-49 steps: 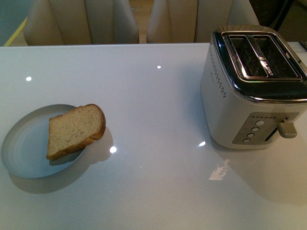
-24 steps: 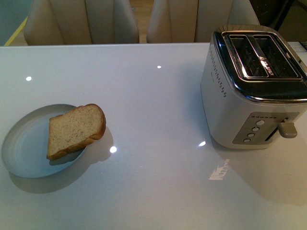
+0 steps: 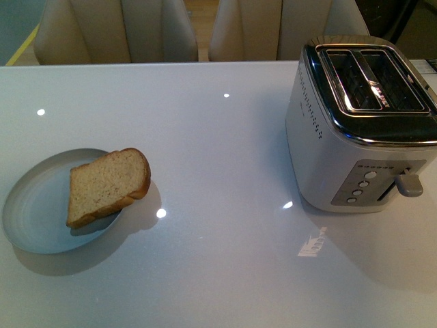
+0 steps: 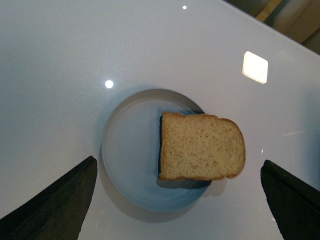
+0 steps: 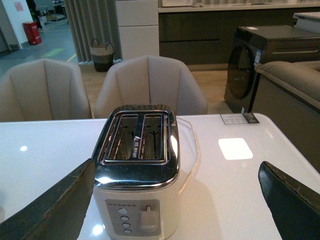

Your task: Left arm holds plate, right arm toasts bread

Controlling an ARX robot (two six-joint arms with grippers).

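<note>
The bread [image 3: 107,186] lies on the pale blue-grey plate [image 3: 34,212] at the table's left, its rounded top overhanging the plate's right rim. Neither arm shows in the front view. In the left wrist view the left gripper [image 4: 177,210] hangs open above the plate [image 4: 127,150] and bread [image 4: 200,146], its black fingers [image 4: 60,200] wide apart on either side, touching nothing. In the right wrist view the right gripper [image 5: 177,210] is open and empty, raised in front of the toaster [image 5: 137,170].
A white and chrome two-slot toaster [image 3: 365,119] stands at the table's right, both slots empty, lever [image 3: 408,184] up, buttons facing me. Beige chairs [image 3: 116,31] stand behind the glossy white table [image 3: 218,260]. A small card [image 5: 240,118] lies near the far edge.
</note>
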